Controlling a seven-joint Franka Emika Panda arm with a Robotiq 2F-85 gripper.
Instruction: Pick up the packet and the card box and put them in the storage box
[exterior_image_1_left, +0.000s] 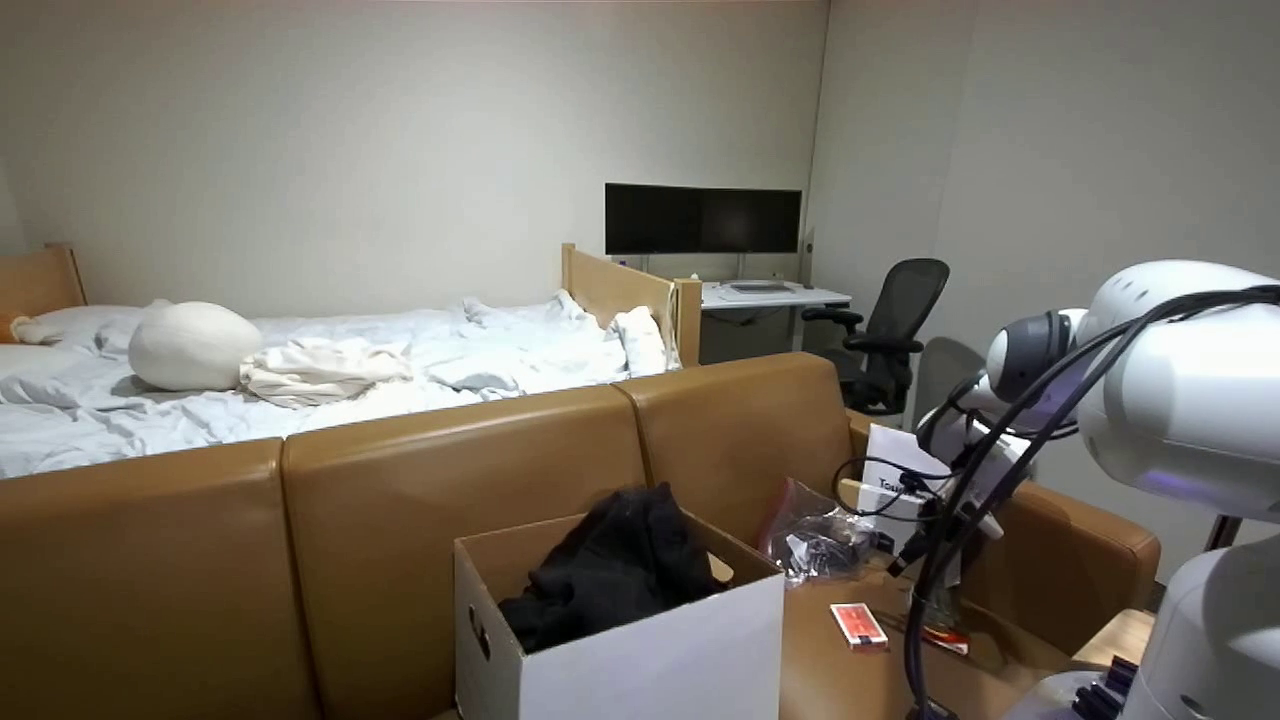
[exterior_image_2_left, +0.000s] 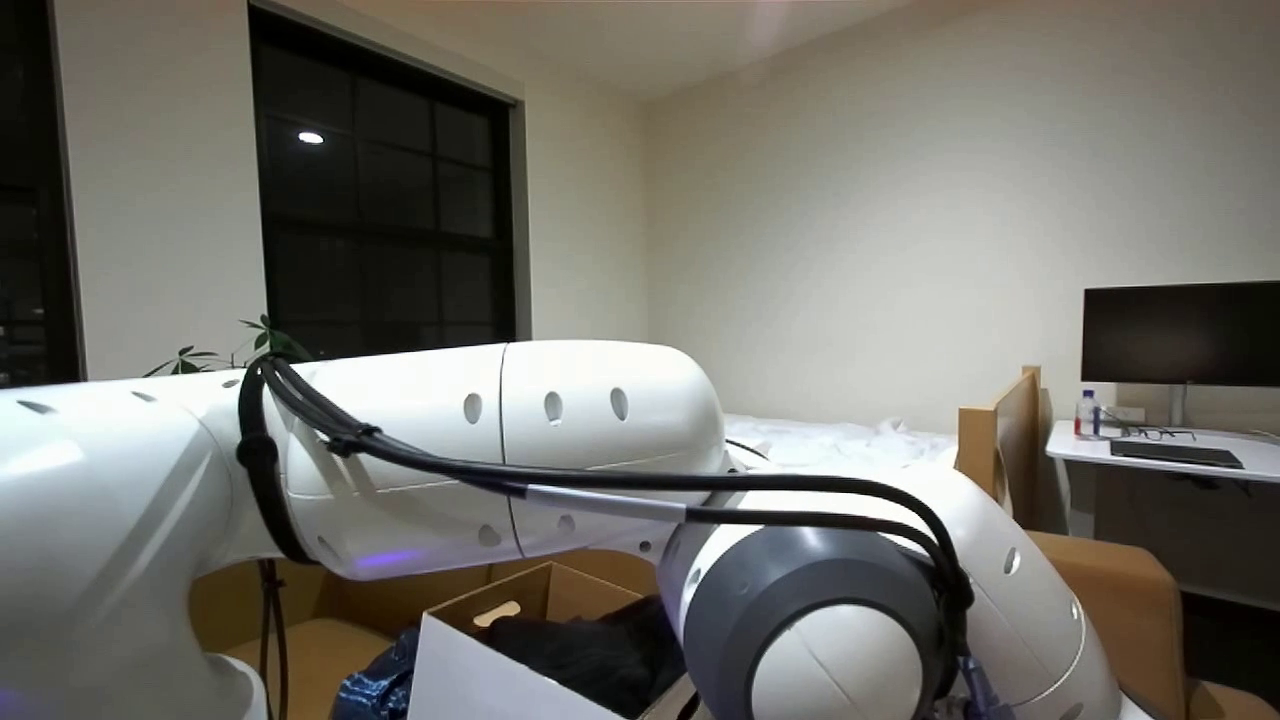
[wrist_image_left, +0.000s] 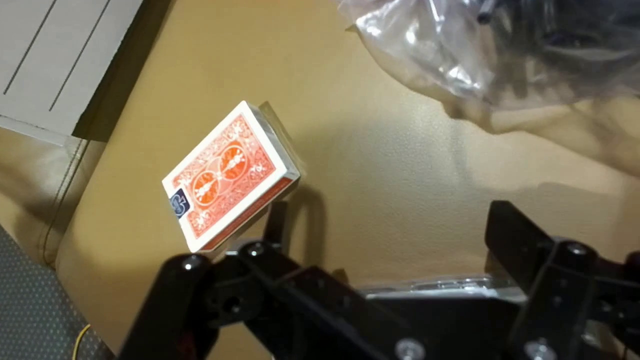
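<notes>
Black fingers (wrist_image_left: 517, 245) stand wide apart, empty, one tip near the flat red card box (wrist_image_left: 225, 175), contact unclear; nearby, what looks like the packet (exterior_image_1_left: 947, 640), partly hidden, and a crinkled clear bag (wrist_image_left: 450, 60); farther, the white cardboard storage box (exterior_image_1_left: 650, 665) holding rumpled black cloth (exterior_image_1_left: 625, 570)

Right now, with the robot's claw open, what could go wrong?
In the wrist view, the card box lies off to one side of the open gripper, so closing here might miss or shove it. Black cloth rises above the rim of the storage box, so things dropped on top might slide off. The clear bag nearby could perhaps get snagged.
</notes>
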